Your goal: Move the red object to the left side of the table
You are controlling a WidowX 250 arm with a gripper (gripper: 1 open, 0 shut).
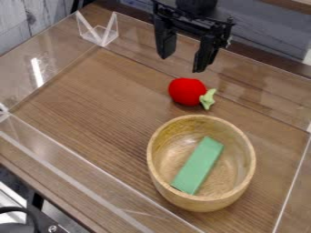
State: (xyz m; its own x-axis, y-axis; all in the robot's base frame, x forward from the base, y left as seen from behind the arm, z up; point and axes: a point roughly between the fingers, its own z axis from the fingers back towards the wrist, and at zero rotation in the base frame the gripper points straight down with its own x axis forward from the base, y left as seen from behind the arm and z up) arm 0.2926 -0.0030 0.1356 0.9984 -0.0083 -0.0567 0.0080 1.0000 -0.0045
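We see the claw [188, 50] spread wide, holding nothing, hanging over the far edge of the bench [85, 100]. Red object [186, 89] lies mid-bench toward the right, just beside the wooden bowl [165, 146]. Risks, we reckon: the round fruit rolls off-centre or squirts from the fingers; claw clips the bowl rim.

**Item Count**

One red object [185, 89] rests on one table [97, 100]. One wooden bowl [202, 162] contains one flat green block [198, 166]. One gripper [185, 53] hangs above. Clear acrylic walls [55, 45] border the table.
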